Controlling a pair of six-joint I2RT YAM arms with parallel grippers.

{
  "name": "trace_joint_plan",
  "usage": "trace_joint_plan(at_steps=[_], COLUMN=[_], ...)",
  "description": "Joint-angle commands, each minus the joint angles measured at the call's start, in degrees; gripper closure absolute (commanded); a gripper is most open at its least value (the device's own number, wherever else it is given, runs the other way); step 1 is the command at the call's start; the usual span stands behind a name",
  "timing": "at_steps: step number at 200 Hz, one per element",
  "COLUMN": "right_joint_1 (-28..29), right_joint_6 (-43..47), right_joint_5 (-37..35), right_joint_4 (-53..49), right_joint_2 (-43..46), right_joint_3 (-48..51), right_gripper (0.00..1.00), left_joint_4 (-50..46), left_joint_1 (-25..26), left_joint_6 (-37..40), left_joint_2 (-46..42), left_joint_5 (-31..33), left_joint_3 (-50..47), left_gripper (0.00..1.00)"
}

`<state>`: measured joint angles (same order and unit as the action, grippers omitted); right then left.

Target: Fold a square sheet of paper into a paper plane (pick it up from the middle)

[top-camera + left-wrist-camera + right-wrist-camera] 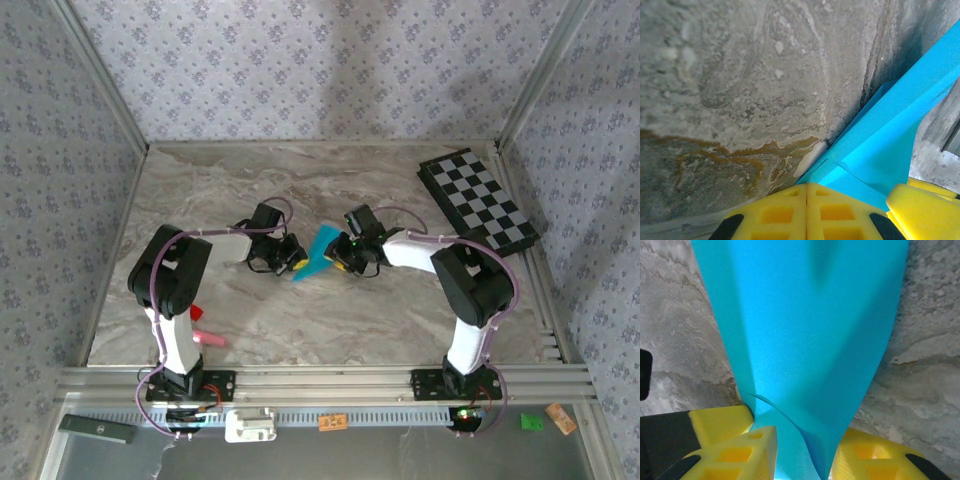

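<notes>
**Operator:** Location of the sheet of paper?

**Technician:** Near the centre of the table, well apart from the checkered board at the far right corner. The sheet is creased, partly lifted off the surface, and sits between the two grippers.

**Operator:** Left gripper condition?

**Technician:** Fingers closed flush against each other. A folded corner of the sheet meets the fingertips. It cannot be determined whether any paper is pinched between them.

**Operator:** Right gripper condition?

**Technician:** Fingers stand partly apart. The sheet runs down through the gap and touches both fingers. It is not clamped yet.
</notes>
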<state>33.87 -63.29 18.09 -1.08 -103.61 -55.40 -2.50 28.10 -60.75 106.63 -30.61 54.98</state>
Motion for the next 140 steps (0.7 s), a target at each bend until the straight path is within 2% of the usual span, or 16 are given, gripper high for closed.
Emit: trace_joint_plan(at_steps=[1,41,72,105,140], right_joint_1=[-0.5,-0.7,-1.1,-1.4,-2.0], right_joint_6=[-3.0,-5.4,-6.5,-6.4,-3.5], right_joint_5=[0.8,1.8,1.7,1.2,-0.9], right_joint_4=[6.2,8.6,9.0,8.7,5.7], right_joint_2=[1.5,0.8,1.1,1.9,4.2], right_joint_3=[2.7,3.8,4.7,4.8,3.9], right_gripper=[0.69,0.75,0.84,0.95,1.00], left_joint_4=[-2.2,-2.1,-2.7,-3.9,-5.3], left_joint_1=[-0.5,-0.5,-0.6,-0.9,-0.8], left_joint_6=[-0.2,-0.1,0.6,3.1,9.5], left_joint_2=[1.1,0.9,0.4,-1.8,-6.5], left_joint_5=[0.7,0.6,0.7,1.5,4.4], left_joint_3=[-1.0,-1.1,-0.6,0.8,2.0], left_gripper=[0.93,0.92,0.90,0.85,0.76])
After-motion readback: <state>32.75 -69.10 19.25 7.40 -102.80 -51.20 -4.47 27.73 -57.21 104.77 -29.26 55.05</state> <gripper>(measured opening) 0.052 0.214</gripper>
